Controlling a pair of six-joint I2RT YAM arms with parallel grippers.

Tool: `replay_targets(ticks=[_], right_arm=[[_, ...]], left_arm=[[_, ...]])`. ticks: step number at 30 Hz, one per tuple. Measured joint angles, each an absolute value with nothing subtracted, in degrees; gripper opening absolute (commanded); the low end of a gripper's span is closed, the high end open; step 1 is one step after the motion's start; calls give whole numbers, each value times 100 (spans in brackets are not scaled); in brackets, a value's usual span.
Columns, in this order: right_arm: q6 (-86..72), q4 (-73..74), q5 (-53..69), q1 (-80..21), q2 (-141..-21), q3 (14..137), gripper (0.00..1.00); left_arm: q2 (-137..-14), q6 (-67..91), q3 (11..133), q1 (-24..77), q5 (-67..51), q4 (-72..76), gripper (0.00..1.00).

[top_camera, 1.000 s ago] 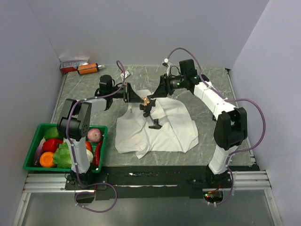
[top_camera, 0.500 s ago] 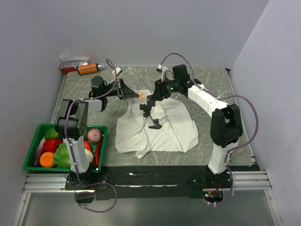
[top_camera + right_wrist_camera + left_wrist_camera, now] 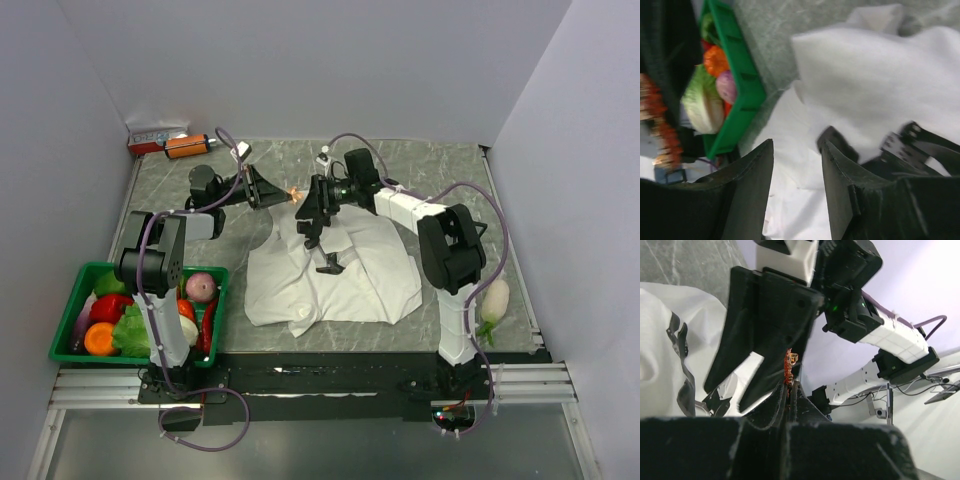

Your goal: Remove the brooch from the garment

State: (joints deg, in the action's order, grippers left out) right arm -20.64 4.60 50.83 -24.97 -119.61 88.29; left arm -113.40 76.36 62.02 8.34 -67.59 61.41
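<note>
Evidently the brooch (image 3: 790, 365) is pinched at the tips of the left gripper (image 3: 284, 195), whose jaws are nearly closed on it. It is held just above the garment's (image 3: 350, 275) far edge, presumably to be kept off the cloth. The right gripper (image 3: 796, 150) is held close beside it, jaws parted around nothing. The brooch's clasp is blurred and cannot be made out.

1. The brooch (image 3: 790, 365), a tiny orange-red piece, sits pinched at the fingertips of the left gripper (image 3: 789, 382). It is raised above the tabletop (image 3: 445, 170) and held apart from the cloth, just off the garment's far-left edge.
2. The garment (image 3: 345, 275), a white short-sleeved T-shirt with black printed shapes, lies rumpled and partly folded at mid-tabletop.
</note>
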Motion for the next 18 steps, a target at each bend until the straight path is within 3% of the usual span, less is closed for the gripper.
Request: replay_targets(ticks=[18], right_arm=[[-3116,-495,5946,-2508,-11399,8643,50]], left_arm=[[-11340,7616,6189,915,-6442,5992,1]])
